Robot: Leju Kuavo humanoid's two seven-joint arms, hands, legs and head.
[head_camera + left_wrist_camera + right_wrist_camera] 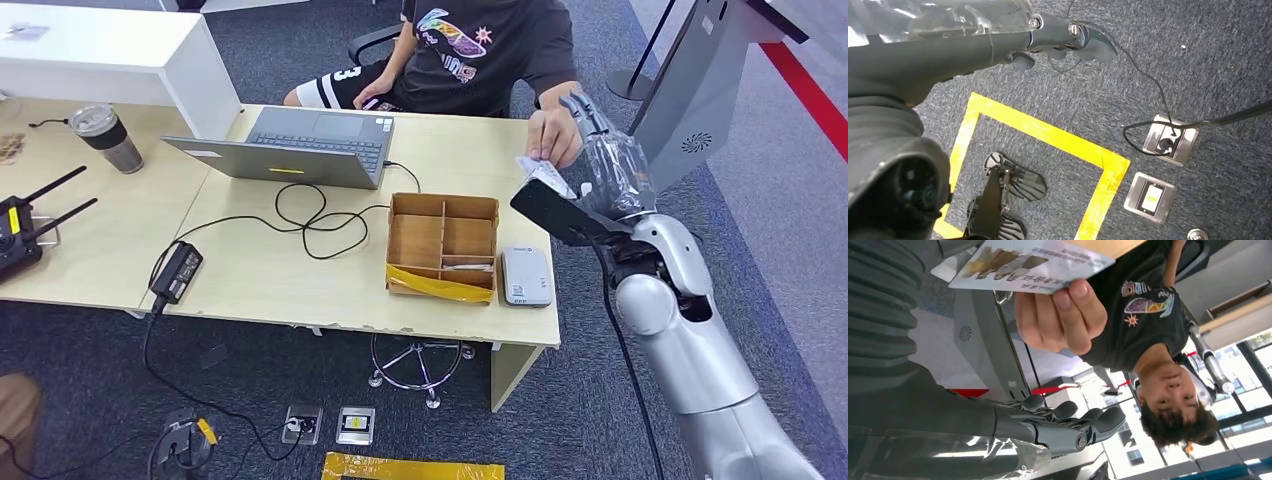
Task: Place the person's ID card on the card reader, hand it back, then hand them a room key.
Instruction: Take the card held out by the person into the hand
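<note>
Right robot hand [605, 160] open beside ID card [1030, 262] in person's hand [1060, 315]; left robot hand [1068, 42] empty, fingers loosely apart

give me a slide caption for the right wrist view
A person's hand holds out an ID card beside the open right robot hand.

ID card [1030, 262] in person's fingers [1063, 315]
</note>
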